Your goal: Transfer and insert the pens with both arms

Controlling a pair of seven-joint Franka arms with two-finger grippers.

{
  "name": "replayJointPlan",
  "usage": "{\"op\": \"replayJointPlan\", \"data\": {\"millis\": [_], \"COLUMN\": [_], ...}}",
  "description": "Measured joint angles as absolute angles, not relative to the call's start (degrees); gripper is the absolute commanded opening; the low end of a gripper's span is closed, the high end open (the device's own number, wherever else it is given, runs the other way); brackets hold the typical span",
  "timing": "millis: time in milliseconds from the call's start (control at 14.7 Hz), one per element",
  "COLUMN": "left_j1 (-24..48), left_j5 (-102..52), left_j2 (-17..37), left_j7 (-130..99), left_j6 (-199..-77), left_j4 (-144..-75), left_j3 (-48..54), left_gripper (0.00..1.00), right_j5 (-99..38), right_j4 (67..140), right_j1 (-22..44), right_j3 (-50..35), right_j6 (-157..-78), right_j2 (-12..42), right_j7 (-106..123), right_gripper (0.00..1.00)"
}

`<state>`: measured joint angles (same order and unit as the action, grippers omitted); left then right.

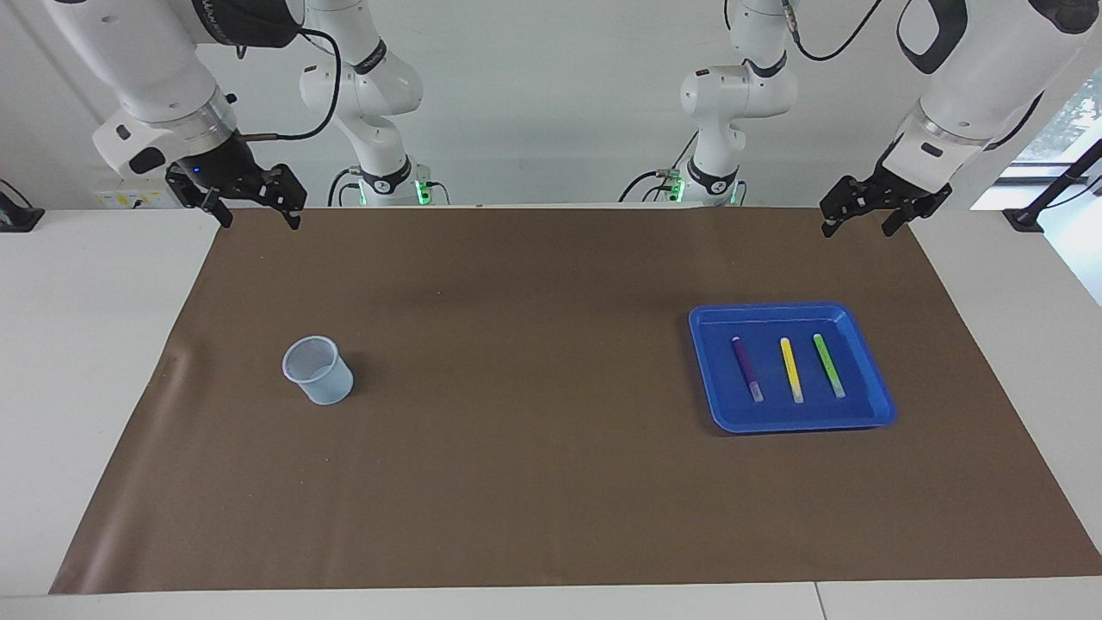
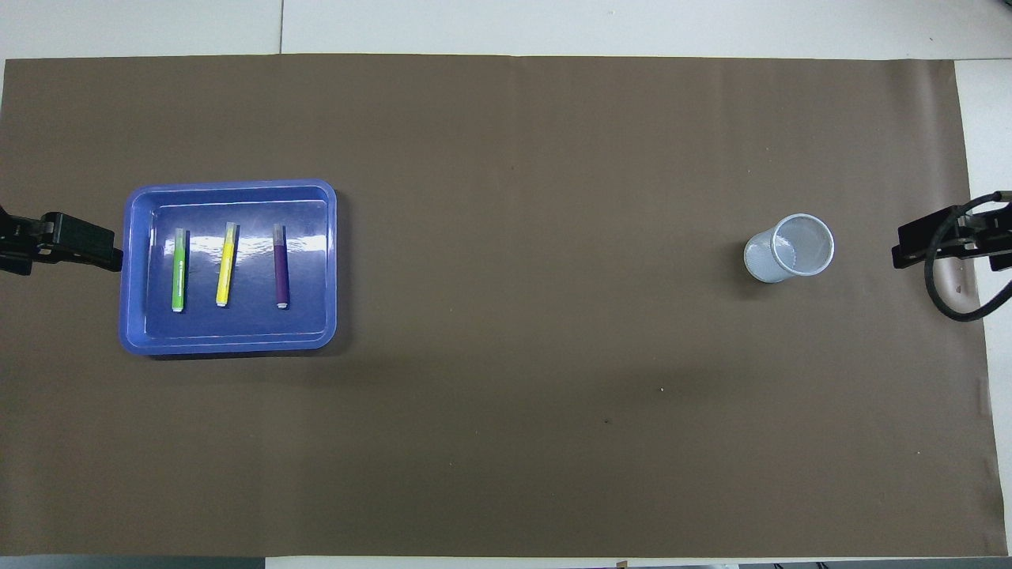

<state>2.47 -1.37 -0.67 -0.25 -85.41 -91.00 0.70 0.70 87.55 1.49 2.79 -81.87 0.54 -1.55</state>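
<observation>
Three pens lie side by side in a blue tray (image 1: 775, 308) toward the left arm's end of the table: purple (image 1: 746, 368), yellow (image 1: 791, 370) and light green (image 1: 829, 366), whitish caps pointing away from the robots. They also show in the overhead view: purple (image 2: 280, 265), yellow (image 2: 226, 264), green (image 2: 179, 270). My left gripper (image 1: 859, 229) hangs open and empty high over the middle of the mat's left end, just beside the tray. My right gripper (image 1: 258, 220) hangs open and empty high over the middle of the mat's other end.
A pale mesh cup (image 1: 318, 372) stands upright on the brown mat (image 1: 534, 387) toward the right arm's end; it also shows in the overhead view (image 2: 789, 248). Two smaller white arm bases with green lights stand at the table's edge by the robots.
</observation>
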Motion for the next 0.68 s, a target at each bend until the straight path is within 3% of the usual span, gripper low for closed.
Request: {"op": "replayJointPlan", "data": {"millis": [678], "left_j1": [2.6], "left_j5": [-1.4], "left_j2": [-0.7], "left_j7": [-0.4], "left_j6": [-86.1], "left_j4": [-91.7], "left_j3": [0.9], "left_gripper": [1.00], "right_j5": [0.4], "right_j4": [87.6], "right_j1": [1.9], "right_j3": [2.8], "right_j6": [-81.9], "right_j2": [0.5], "right_j7": [-1.6], "right_gripper": [1.00]}}
